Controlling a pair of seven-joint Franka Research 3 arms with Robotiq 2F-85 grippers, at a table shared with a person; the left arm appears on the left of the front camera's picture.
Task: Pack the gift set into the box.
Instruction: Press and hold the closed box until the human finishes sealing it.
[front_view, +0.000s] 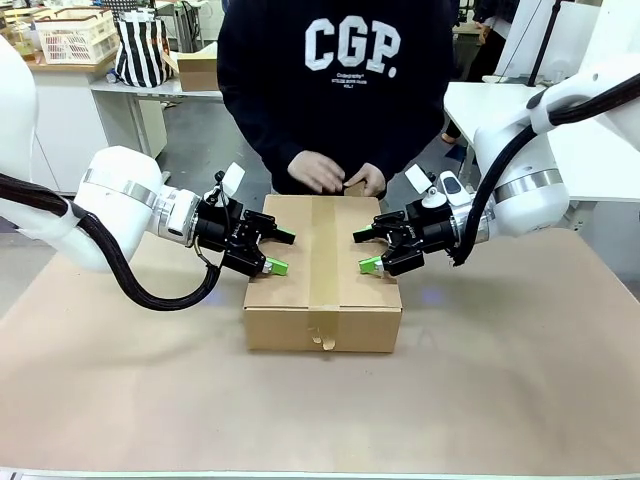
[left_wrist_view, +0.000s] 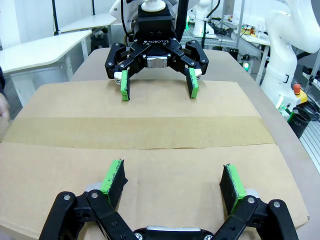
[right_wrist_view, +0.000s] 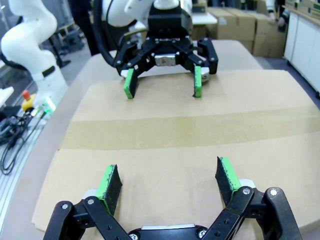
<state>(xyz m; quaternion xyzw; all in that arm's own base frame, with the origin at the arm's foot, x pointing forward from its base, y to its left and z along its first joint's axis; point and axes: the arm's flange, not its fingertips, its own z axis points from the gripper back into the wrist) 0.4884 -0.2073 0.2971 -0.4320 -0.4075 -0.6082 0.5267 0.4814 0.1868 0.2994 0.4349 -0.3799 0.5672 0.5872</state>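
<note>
Box (front_view: 322, 270) first: we see it shut and taped in the middle of the table (front_view: 520, 380), a strip of tape (front_view: 322, 255) running along the seam of its top and folding down over the near face. We cannot see the gift set; if it is packed, it lies hidden under the closed flaps.

At the left, our left gripper (front_view: 275, 250) hangs low over the box's left edge with its jaws wide apart and nothing between them. In the left wrist view its green pads (left_wrist_view: 114, 177) sit just above the cardboard.

In the middle, at the far edge, the person's hands (front_view: 335, 177) rest on the box, one beside the other, seemingly pressing the tape's far end down.

At the right, our right gripper (front_view: 369, 250) mirrors the left, jaws likewise spread and empty, facing it across the tape.

We judge the packing all but done: this looks like the sealing step, with both arms steadying or about to steady the lid. The next move, as we see it, calls for pressing the flaps flat on both sides of the seam without snagging the tape or the person's fingers.
</note>
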